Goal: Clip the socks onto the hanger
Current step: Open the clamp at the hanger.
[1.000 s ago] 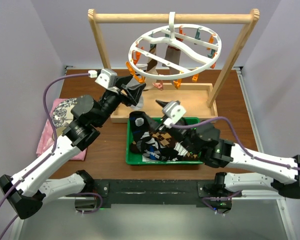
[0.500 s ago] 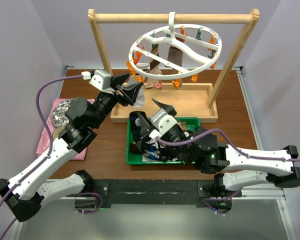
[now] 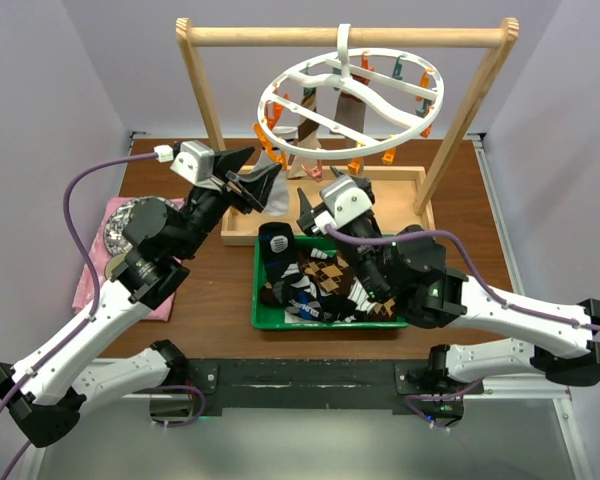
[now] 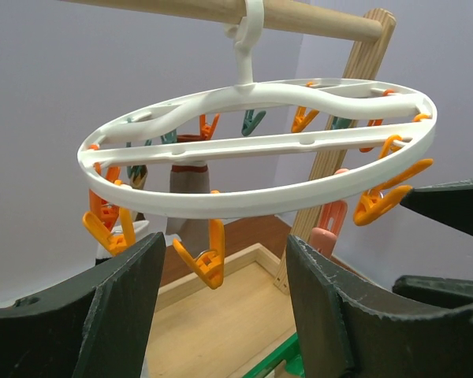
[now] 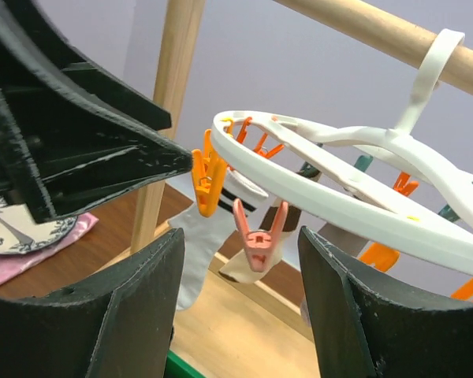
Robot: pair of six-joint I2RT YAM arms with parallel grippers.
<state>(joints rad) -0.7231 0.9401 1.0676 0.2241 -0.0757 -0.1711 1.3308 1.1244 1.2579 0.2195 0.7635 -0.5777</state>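
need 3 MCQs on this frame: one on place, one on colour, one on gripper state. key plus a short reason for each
1. Where does the green tray of loose socks sit relative to the hanger?
A. nearer the robot
B. farther from the robot
C. on top of it

2. What colour is the hanger's ring?
A. teal
B. white
C. orange

3. What state is the right gripper in?
A. shut on a sock
B. shut, empty
C. open, empty

Key:
1 A: in the top view the tray lies between the hanger and the arm bases.
2 B: the ring is white in every view.
3 C: the right wrist view shows its fingers apart, gripping nothing.
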